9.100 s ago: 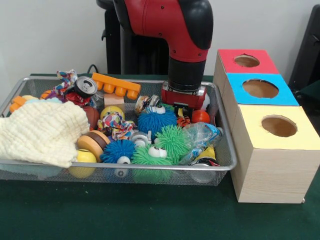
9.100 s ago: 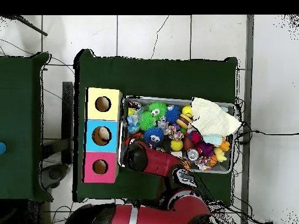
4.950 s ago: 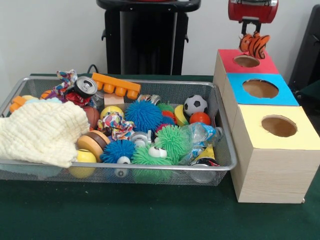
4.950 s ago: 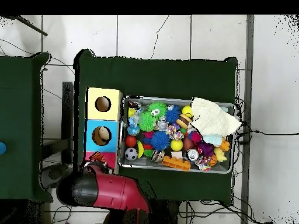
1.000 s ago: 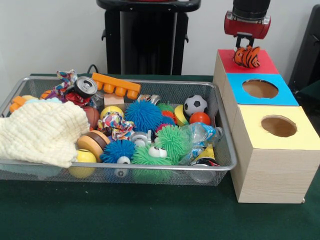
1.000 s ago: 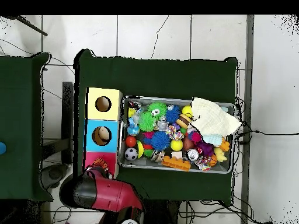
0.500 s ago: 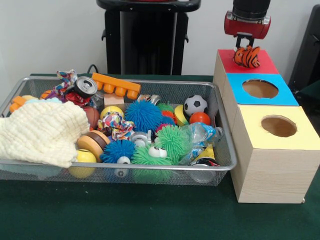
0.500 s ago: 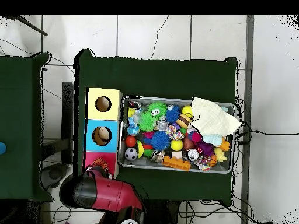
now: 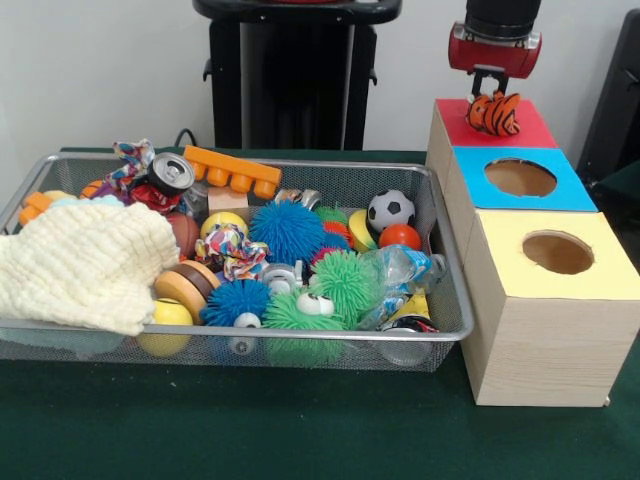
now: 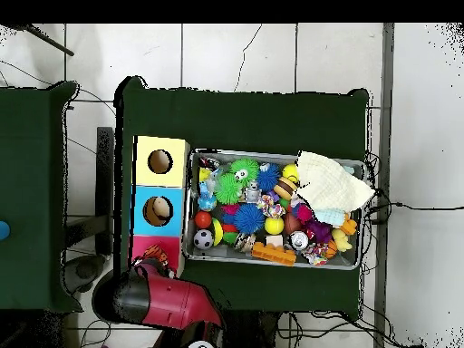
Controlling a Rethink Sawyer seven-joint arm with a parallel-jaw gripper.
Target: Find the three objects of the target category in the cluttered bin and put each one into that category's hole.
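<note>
Orange striped toy [image 9: 494, 112] pinched in the gripper [image 9: 489, 88], hanging just over the hole of the red box top [image 9: 530, 122]. Red box farthest back in a row with the blue box [image 9: 560, 190] and yellow box [image 9: 600, 280], beside the wire bin [image 9: 440, 270]. In the bin: soccer ball [image 9: 390, 210], spiky balls, cream cloth [image 9: 85, 262], orange brick [image 9: 232, 170].

green tablecloth [image 9: 250, 430]; tiled floor [image 10: 236, 54]

Clearance at the jaws — red box
Striped toy [image 9: 494, 113] fills the space below the jaws, covering the red box [image 9: 535, 125] hole; blue box [image 9: 520, 177] hole nearer, unobstructed.
</note>
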